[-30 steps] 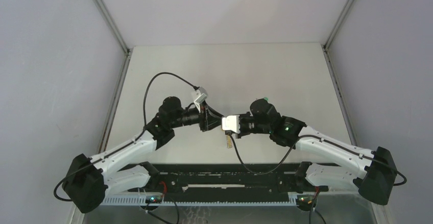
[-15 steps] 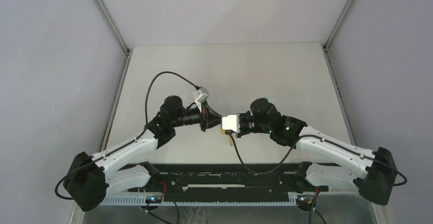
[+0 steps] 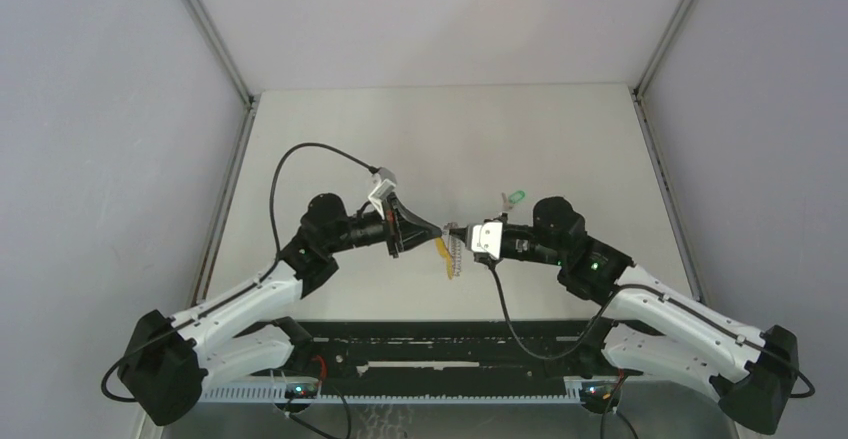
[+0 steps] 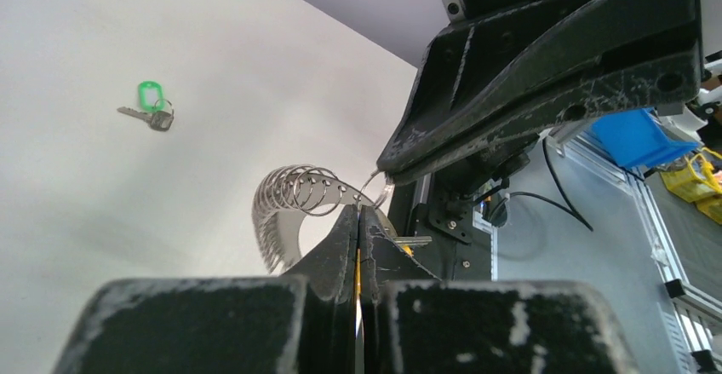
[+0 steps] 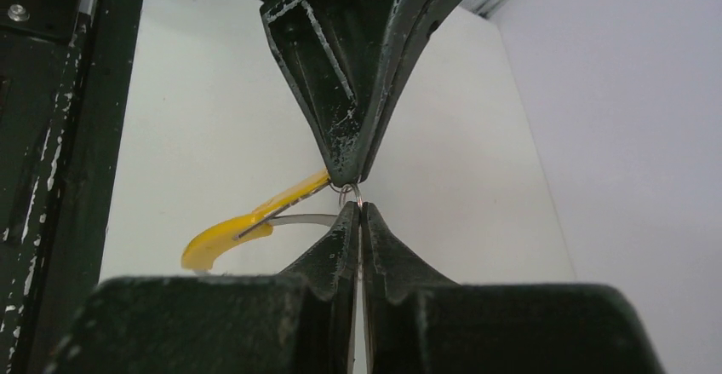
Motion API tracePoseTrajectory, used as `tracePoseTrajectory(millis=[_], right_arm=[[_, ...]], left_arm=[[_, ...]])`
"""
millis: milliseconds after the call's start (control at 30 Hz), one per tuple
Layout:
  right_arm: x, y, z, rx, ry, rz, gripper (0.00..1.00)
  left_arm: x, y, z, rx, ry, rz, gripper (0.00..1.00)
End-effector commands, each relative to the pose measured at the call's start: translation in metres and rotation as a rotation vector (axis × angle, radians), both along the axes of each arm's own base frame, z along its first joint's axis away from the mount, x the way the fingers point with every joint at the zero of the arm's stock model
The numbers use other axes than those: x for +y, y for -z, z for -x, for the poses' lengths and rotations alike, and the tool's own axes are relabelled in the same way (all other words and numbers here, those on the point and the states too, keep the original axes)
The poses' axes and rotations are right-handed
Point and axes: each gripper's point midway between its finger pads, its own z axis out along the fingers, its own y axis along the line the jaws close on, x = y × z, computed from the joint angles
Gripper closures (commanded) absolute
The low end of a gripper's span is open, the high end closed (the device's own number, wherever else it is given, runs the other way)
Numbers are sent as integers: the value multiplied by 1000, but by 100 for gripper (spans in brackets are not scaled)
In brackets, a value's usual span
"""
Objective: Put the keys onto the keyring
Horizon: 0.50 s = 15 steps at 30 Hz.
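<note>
My left gripper (image 4: 358, 210) is shut on the keyring's yellow-orange section, a thin yellow strip showing between its pads. The keyring (image 4: 289, 199), grey and carrying several small wire loops, curves away to the left; from above the keyring (image 3: 451, 257) hangs below both tips. My right gripper (image 5: 358, 208) is shut tip to tip against the left gripper (image 3: 438, 229), pinching a small wire ring (image 5: 351, 194). Just behind the left finger there is a metal bar with a bit of orange (image 4: 410, 240). The green-headed key (image 3: 515, 198) lies on the table beyond the right gripper (image 3: 452, 231).
The white table (image 3: 450, 139) is walled by grey panels at left, right and back. The arms' black base rail (image 3: 440, 344) runs along the near edge. A cable loops above the left wrist (image 3: 310, 154).
The left gripper has closed on the keyring. The right arm has drawn back to the right, uncovering the green-headed key, and the left arm has shifted slightly left.
</note>
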Motion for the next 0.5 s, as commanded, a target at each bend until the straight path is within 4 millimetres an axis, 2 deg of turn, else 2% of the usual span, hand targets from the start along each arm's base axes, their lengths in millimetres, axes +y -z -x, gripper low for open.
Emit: tracePoseTrajectory(millis=[0,100,167,300,367,467], right_arm=[[3,-60,11,-91,-72,-235,100],[5,-69,16,-99,-101,-298,100],[9,-68,15,-92,-110,-299,100],[10,-49,8,-26,-78,-213,100],[6,-35,3,20,-44,-141,99],[-3,-23,1,59,4,-61,83]], left_arm=[[4,8,-5,48,-26,13,100],[0,0,-2,51,2,57,100],[-2,-7,0,46,24,85,100],[1,-11,-1,7,8,87,100],[2,-7,-5,-10,-11,42,100],[5,3,-8,-12,-27,-25,100]])
